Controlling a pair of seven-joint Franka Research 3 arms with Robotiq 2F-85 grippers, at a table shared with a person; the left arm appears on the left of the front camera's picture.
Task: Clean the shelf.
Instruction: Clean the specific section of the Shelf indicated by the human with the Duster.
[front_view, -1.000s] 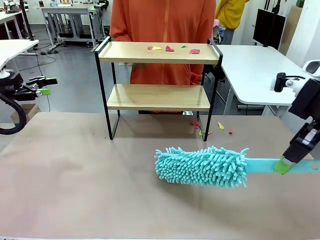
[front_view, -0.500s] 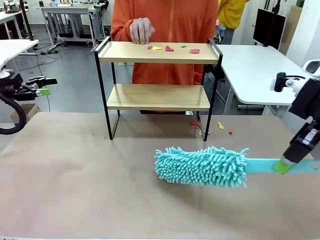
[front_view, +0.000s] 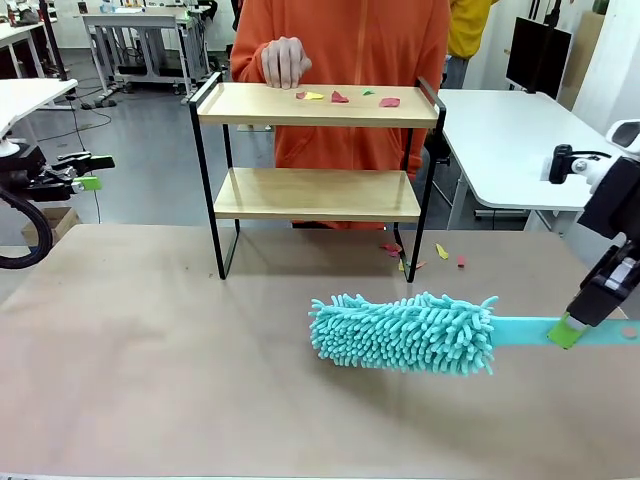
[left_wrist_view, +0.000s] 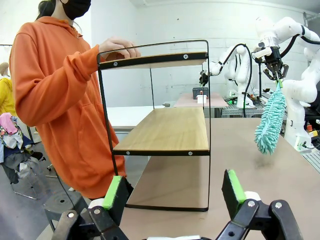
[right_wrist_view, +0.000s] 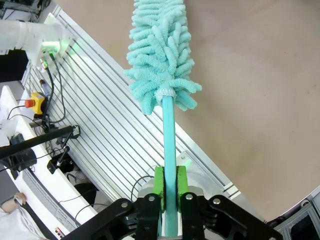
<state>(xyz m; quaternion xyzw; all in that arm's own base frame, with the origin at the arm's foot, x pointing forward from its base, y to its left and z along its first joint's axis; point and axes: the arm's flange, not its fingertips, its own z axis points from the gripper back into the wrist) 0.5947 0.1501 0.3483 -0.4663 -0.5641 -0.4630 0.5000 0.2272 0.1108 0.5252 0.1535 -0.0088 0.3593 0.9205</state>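
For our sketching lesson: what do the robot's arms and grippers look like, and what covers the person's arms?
The arms are white with rounded segments; a black cable loops below the left one. The left gripper and right gripper are black, two-fingered, with green pads. The person wears loose orange sleeves.

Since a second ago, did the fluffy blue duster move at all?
No. The duster keeps the same spot against the shelf: its fluffy tip lines up with the lower board's middle, handle held by the right end effector.
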